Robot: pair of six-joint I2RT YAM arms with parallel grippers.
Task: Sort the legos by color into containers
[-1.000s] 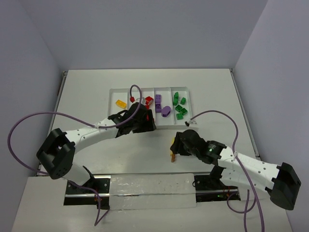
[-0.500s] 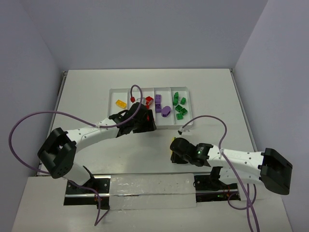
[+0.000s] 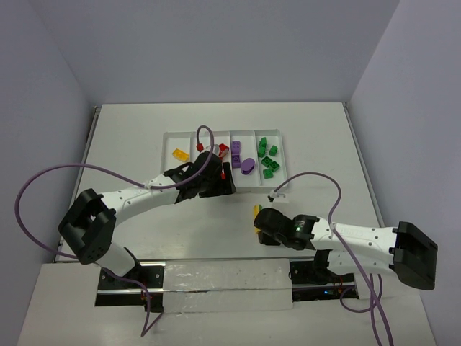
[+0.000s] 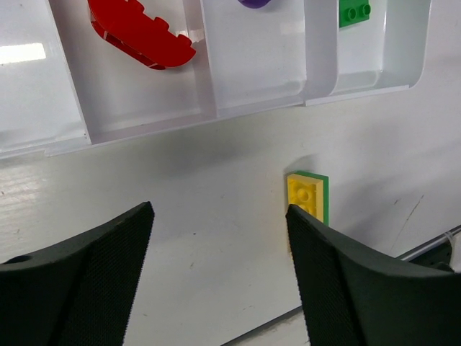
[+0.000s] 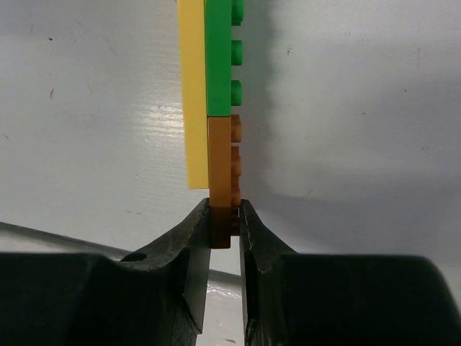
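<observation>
"Two fingers on your right, doing what?"

"My right gripper (image 5: pixel 225 216) is clenched on the orange-brown brick (image 5: pixel 222 162), which is stuck to a green brick (image 5: pixel 220 58) and a yellow plate (image 5: pixel 191 94), toward the table's (image 3: pixel 130 144) near edge."

"Left?"

"My left gripper (image 4: pixel 217 213) gapes, holding nothing, by the tray's (image 3: pixel 170 140) near edge; a red brick (image 4: pixel 140 32) lies inside."

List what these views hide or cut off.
- Right wrist: fingers of the right gripper partly hide the brown end of the brick stack; top edge crops its far end.
- Top view: that gripper covers part of the stack.
- Left wrist: top edge crops tray, red brick, purple brick.
</observation>
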